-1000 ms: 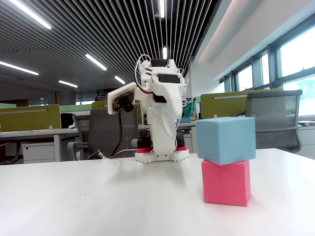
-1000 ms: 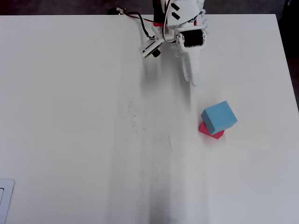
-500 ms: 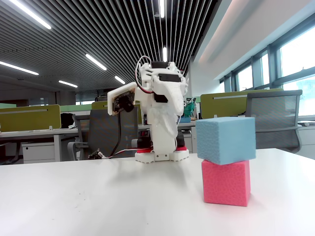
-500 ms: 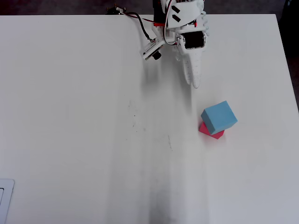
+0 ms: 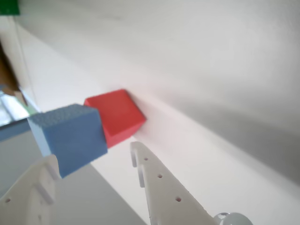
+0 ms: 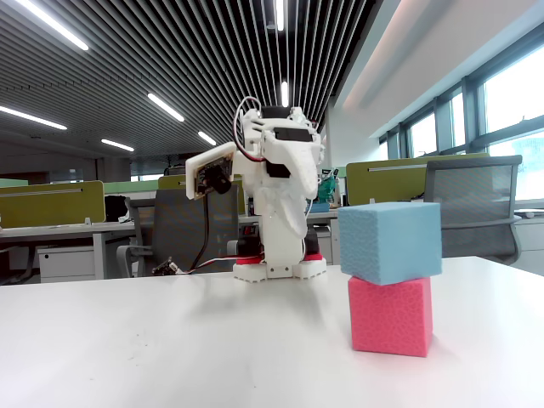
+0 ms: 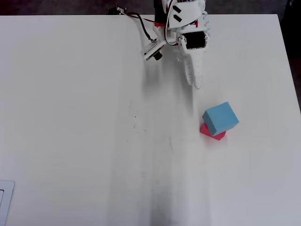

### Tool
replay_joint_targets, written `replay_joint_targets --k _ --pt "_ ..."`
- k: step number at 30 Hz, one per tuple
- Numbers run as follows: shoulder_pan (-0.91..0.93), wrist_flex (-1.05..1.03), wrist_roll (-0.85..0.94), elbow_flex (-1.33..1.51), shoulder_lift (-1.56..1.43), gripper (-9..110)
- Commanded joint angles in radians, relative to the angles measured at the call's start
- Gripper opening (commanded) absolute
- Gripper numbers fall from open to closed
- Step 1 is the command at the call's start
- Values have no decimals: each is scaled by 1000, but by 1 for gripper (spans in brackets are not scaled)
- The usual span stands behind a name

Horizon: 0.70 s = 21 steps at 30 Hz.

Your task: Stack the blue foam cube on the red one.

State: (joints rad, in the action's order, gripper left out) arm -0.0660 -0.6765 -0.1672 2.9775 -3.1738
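The blue foam cube (image 6: 390, 242) sits on top of the red one (image 6: 390, 315), and the two touch along the whole seam in the fixed view. The blue cube is turned a little against the red cube beneath it and overhangs it: in the overhead view the blue foam cube (image 7: 220, 117) covers most of the red one (image 7: 212, 133), of which only a pink edge shows on the side toward the lower left of that view. The red cube rests flat on the white tabletop (image 7: 70, 117).

The hand (image 7: 196, 84) is well apart from the stack, up toward the arm's base at the far edge of the tabletop, pointing down toward the cubes. It holds nothing. In the wrist view (which lies tilted) the hand (image 5: 93, 159) shows two white fingers (image 5: 159, 183) with a clear gap between them, so it is partly open; the blue foam cube (image 5: 70, 138) and the red one (image 5: 117, 115) appear beyond the fingertips, not between them.

The white arm (image 6: 276, 195) stands folded up behind the stack in the fixed view.
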Motion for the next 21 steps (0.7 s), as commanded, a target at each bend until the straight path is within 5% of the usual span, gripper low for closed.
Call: replay_joint_targets --k 1,21 --pt "-6 21 -3 -8 -8 21" --pt "-6 21 -2 -8 -8 23"
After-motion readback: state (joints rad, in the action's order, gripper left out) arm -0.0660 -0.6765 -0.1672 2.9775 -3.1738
